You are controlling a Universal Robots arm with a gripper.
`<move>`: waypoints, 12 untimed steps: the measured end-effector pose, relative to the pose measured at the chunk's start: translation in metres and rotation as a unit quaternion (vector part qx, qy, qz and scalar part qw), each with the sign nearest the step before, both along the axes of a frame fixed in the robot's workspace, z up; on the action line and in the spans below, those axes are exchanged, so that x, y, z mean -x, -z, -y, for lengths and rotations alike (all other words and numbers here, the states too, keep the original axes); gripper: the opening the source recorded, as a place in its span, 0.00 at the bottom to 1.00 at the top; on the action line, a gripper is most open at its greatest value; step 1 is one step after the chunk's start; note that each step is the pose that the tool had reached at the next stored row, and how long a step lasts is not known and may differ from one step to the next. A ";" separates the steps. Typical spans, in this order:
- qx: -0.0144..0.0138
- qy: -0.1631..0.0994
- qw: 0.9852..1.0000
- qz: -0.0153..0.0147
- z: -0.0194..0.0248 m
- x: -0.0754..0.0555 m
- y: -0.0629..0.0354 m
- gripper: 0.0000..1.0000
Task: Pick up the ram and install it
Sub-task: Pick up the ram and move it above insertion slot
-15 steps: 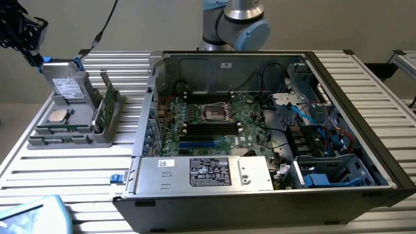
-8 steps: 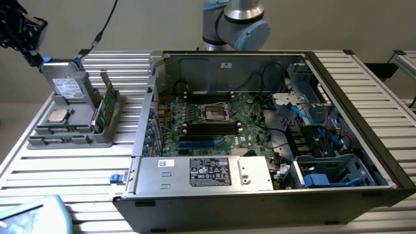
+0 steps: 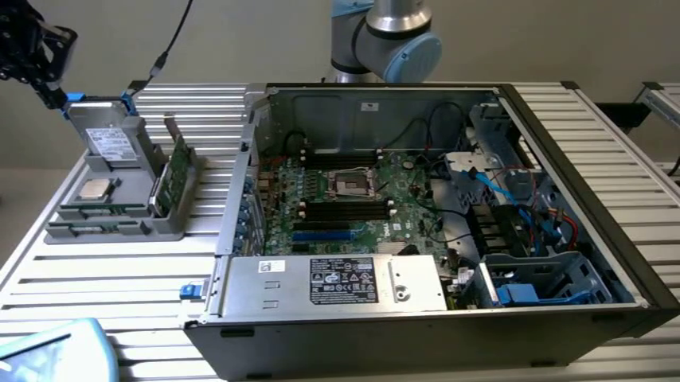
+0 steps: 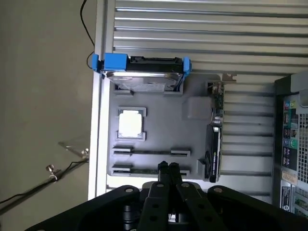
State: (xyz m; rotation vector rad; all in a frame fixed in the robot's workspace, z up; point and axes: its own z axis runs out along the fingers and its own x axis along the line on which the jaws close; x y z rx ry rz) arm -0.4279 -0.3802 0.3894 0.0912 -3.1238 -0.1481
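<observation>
Over the grey holder [image 4: 161,127] on the slatted worktop [image 3: 117,278], the end effector [image 4: 168,167] is hovering with its jaws pressed together, gripping nothing. Ram [image 3: 101,212] is sitting in a long slot of that holder, just beside the processor [image 3: 95,189], well apart from the open computer case [image 3: 318,111] standing toward the exterior view's right.

Gripper [image 3: 49,94] hangs near the grey holder [image 3: 159,224] — ram [image 3: 98,211] slotted inside; open computer case [image 3: 579,187] beside.
</observation>
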 end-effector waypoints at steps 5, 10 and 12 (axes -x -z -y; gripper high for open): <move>-0.001 -0.045 0.999 0.000 0.0000 0.000 0.0000 0.11; -0.002 -0.091 0.996 0.000 0.0000 0.000 0.0001 0.11; -0.002 -0.109 0.994 0.000 0.0001 0.000 0.0001 0.11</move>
